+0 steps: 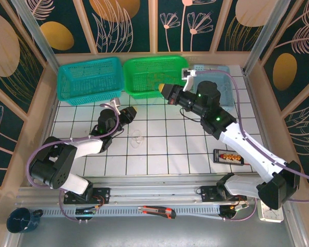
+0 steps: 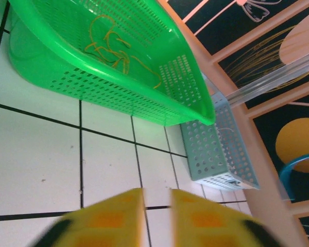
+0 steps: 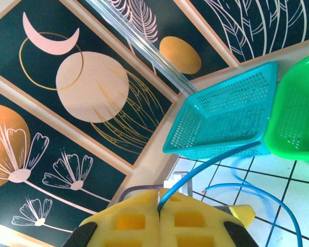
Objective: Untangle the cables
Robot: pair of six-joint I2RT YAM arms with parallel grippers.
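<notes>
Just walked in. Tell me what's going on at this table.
Untangling is under way. The right end effector pinches the blue cable, raised beside the green basket. The left end effector is slightly open and empty. The yellow cable lies in that basket; a pale cable sits loose on the table.

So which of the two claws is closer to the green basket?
The right one. The right gripper is at the green basket's front rim, pinching a blue cable. The left gripper is over the white tiles, short of the basket and apart from it.
</notes>
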